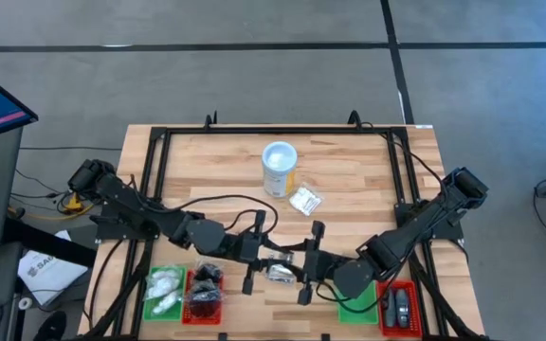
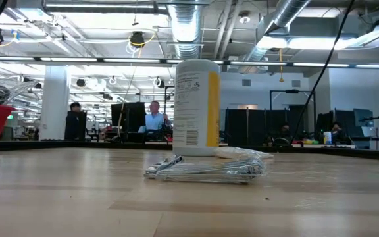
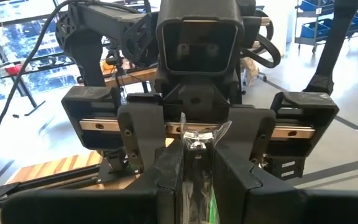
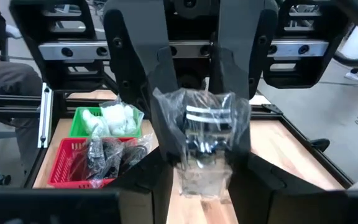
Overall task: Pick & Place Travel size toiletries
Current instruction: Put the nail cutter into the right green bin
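Note:
A clear-wrapped packet [image 1: 281,273] with a shiny striped piece inside hangs over the table's near middle, between my two grippers. My left gripper [image 1: 262,262] comes from the left and is shut on it. My right gripper [image 1: 303,271] faces it from the right, its fingers closing on the same packet [image 4: 201,137]. Another clear packet [image 1: 303,200] lies flat on the table beside a white tub with a yellow label [image 1: 279,169], which stands upright. My left gripper pinches the packet's crumpled wrapper end [image 3: 196,144] between its two fingers, coming level from the table's left. The packet is lifted clear of the table and reaches on toward the other gripper. My right gripper has the packet's wider body [image 4: 199,171] between its two fingers, one finger on each side. It comes nearly level from the table's right. The packet is clear of the table, its far end in the left gripper's fingers [image 4: 161,74].
At the near left stand a green tray [image 1: 150,296] with white packets and a red tray [image 1: 190,305] with black ones. A green tray [image 1: 360,303] and a red tray [image 1: 411,308] with dark pieces stand at the near right, under my right arm. A black frame [image 1: 273,131] rims the table.

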